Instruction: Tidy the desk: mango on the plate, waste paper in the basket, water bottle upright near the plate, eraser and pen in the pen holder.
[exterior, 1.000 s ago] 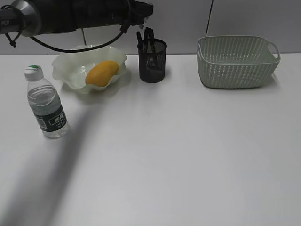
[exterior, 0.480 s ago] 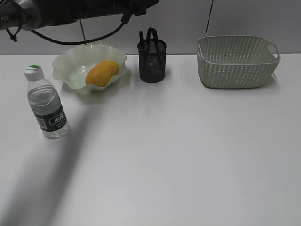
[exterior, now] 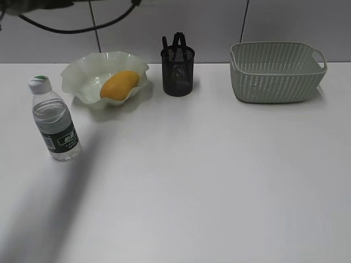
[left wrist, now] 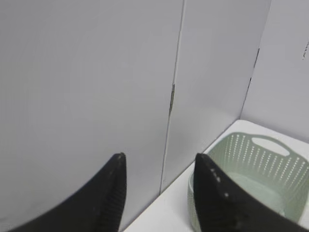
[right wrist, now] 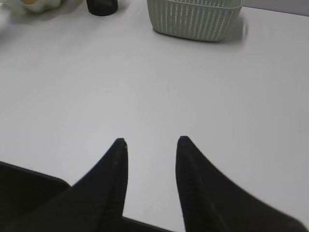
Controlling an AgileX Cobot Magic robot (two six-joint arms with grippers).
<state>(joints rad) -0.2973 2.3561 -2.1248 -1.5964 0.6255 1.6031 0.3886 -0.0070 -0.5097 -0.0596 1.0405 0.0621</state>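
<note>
Nearly done: the mango (exterior: pixel 119 84) lies in the plate (exterior: pixel 77 76), long axis slanting up toward the pen holder (exterior: pixel 177 71), which holds dark sticks; water bottle (exterior: pixel 53 119) upright nearby; basket (exterior: pixel 277 72) contents hidden. Both pincers, left pincer (left wrist: pixel 159 193) and right pincer (right wrist: pixel 148 166), stand apart, empty, above the bench (exterior: pixel 208 175)
</note>
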